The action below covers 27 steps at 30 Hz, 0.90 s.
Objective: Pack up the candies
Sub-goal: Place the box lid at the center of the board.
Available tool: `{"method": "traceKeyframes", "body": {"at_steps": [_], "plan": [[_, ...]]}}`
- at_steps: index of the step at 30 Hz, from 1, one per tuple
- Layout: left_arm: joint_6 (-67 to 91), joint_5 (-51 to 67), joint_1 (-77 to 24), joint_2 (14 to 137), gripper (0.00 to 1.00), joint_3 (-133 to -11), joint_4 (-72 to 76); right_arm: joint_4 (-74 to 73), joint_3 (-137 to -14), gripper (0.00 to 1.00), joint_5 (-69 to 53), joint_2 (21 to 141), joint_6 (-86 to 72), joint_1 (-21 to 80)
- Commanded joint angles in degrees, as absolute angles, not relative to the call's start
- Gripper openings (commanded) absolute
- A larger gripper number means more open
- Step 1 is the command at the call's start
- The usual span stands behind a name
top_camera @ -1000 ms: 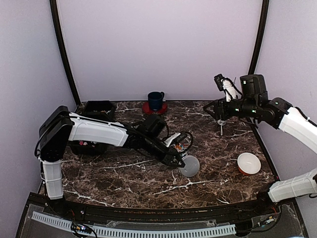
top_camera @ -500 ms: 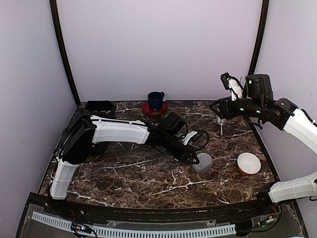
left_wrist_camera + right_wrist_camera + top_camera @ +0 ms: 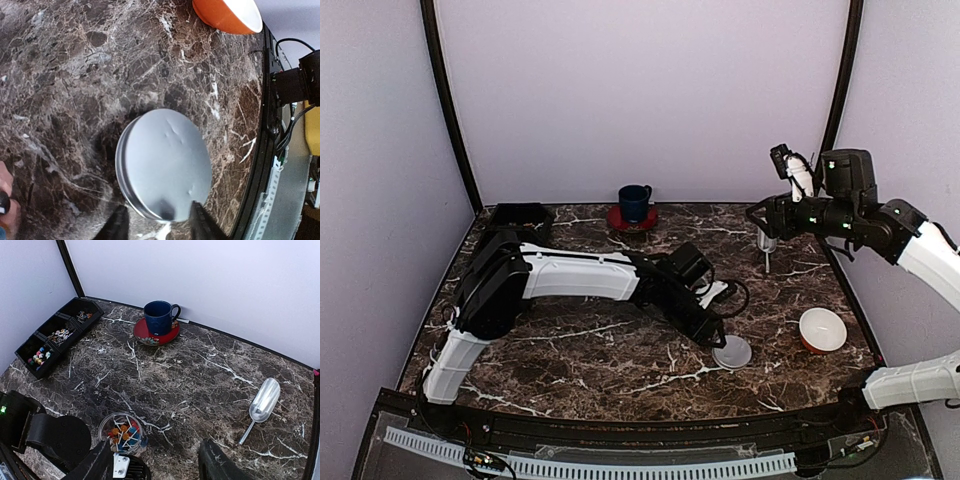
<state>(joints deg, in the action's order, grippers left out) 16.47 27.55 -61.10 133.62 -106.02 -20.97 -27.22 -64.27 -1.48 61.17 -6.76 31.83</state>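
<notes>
Reading the grey lid (image 3: 162, 171) as parked flat on the surface (image 3: 75, 75), off to one side, so the clear jar (image 3: 102, 426) is free for filling; our left tool (image 3: 157, 227) hangs over the lid's near rim, jaws apart, gripping nothing. We hold the right tool (image 3: 155, 457) high and back, jaws apart and empty, probably to keep out of the left arm's way. Candies (image 3: 122, 434) sit in that jar, behind the left tool by its wrist and below the right tool; more lie in the black tray (image 3: 67, 347), well apart from both.
</notes>
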Motion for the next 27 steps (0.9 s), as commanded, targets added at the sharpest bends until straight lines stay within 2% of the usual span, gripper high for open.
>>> {"method": "traceKeyframes", "body": {"at_steps": [1,4,7,17,19,27], "plan": [[14.75,24.59,-61.08,133.24,0.55,-108.32,-23.85,-26.36,-63.92,0.58,-1.59,59.94,-7.39,31.4],[14.05,23.04,-61.08,132.73,0.72,-109.45,-25.08,-26.49,-63.64,0.58,-1.59,59.74,-6.53,31.46],[13.54,21.84,-61.08,131.68,0.82,-110.59,-26.13,-26.87,-63.23,0.59,-0.91,60.32,-6.3,31.46],[12.14,20.65,-61.0,122.31,0.88,-109.12,-28.42,-19.89,-59.18,0.63,-2.43,65.92,-12.86,31.37],[11.68,18.82,-60.85,118.88,0.92,-106.72,-28.62,-18.63,-59.15,0.65,-3.32,68.33,-14.16,31.33],[12.44,14.0,-54.95,100.45,0.99,-88.07,-26.02,-11.45,-58.53,0.84,-8.51,76.37,-19.86,30.64]]}}
